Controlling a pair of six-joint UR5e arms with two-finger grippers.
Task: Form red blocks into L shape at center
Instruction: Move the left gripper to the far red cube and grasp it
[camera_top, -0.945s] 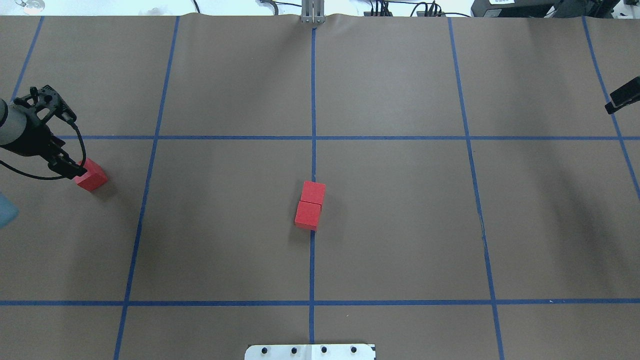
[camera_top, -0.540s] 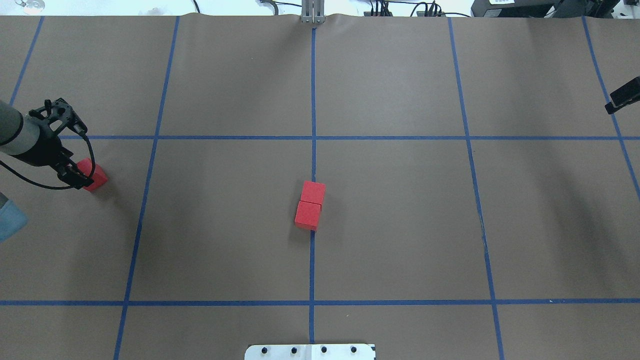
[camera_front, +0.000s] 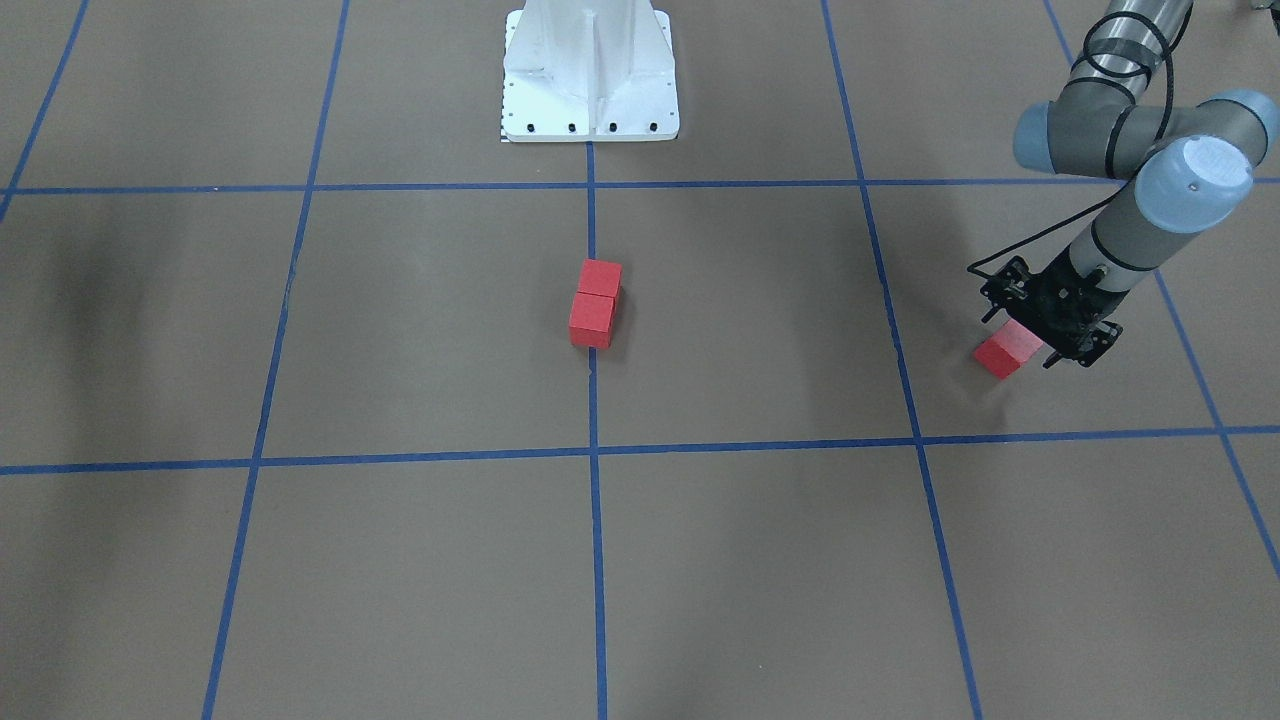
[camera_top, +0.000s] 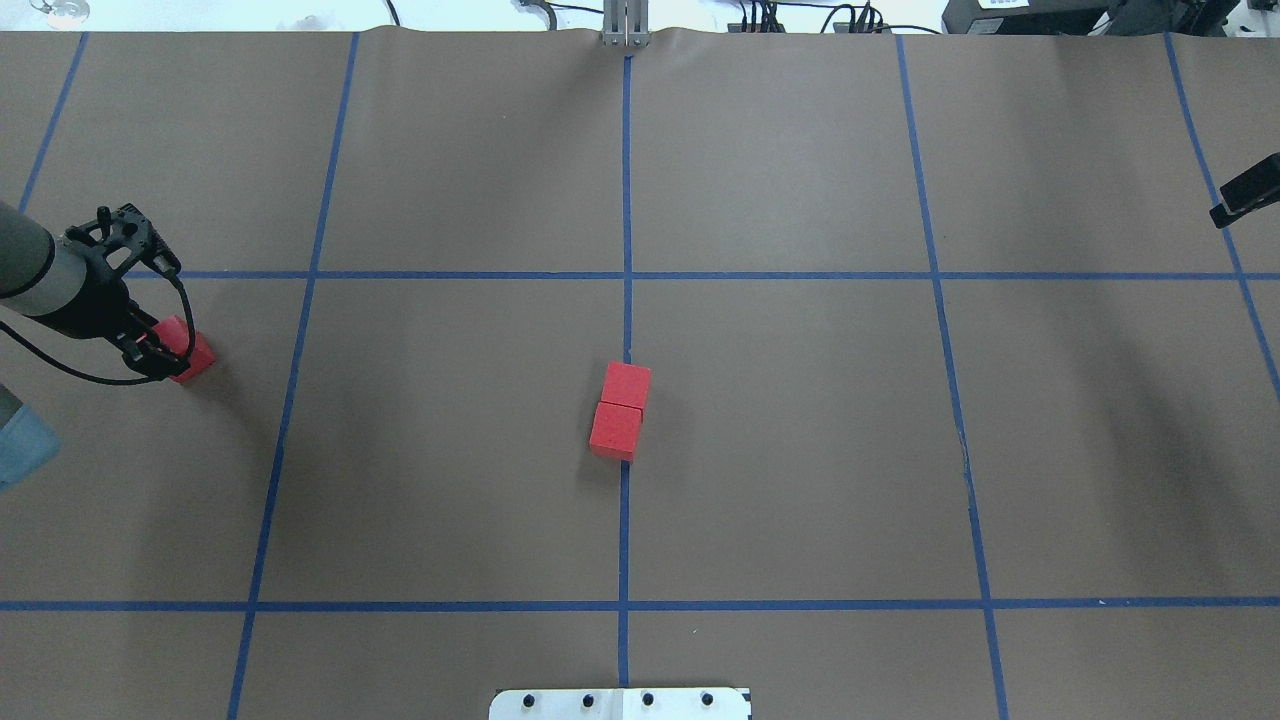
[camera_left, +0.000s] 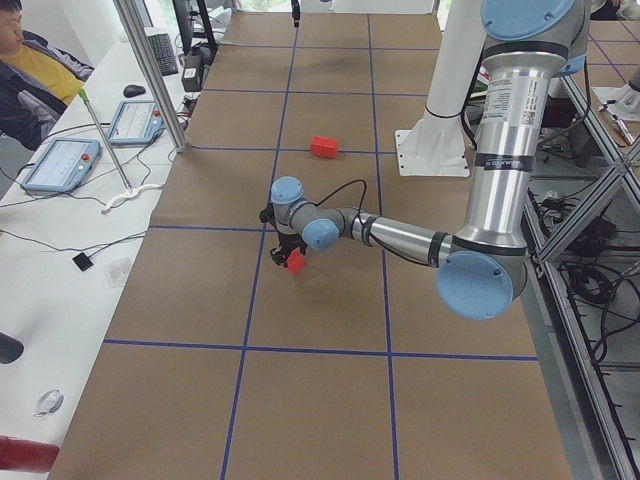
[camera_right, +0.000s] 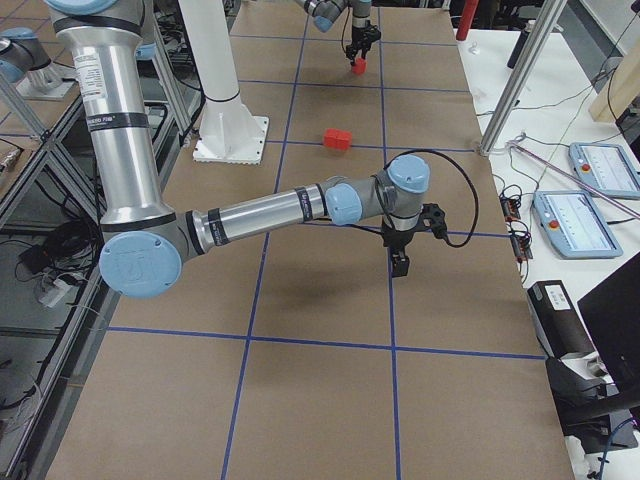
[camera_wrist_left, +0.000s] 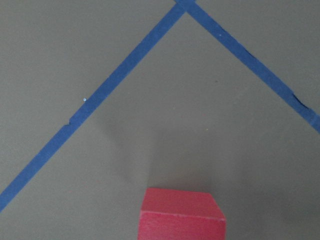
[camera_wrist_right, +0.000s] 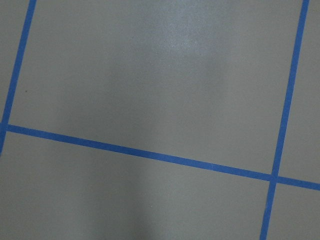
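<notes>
Two red blocks (camera_top: 628, 384) (camera_top: 615, 430) stand touching in a line at the center (camera_top: 625, 500), on the middle blue tape line; they also show in the front-facing view (camera_front: 600, 277) (camera_front: 591, 319). The third red block (camera_top: 195, 352) rests on the table at the far left and shows in the front-facing view (camera_front: 1003, 353) and the left wrist view (camera_wrist_left: 181, 216). My left gripper (camera_top: 160, 358) is down at this block's left side, and I cannot tell whether it grips it. Only part of my right gripper (camera_top: 1245, 192) shows at the right edge, with nothing in it; its jaws are unclear.
The white robot base (camera_top: 620, 704) sits at the near edge of the table. Blue tape lines (camera_top: 940, 275) mark a grid on the brown paper. My left arm (camera_front: 1150, 200) reaches over the left side. Cables and equipment lie beyond the far edge.
My left gripper has moved slightly right and down onto the left block's side. The block has kept its place. The center blocks and the right arm have not moved.
</notes>
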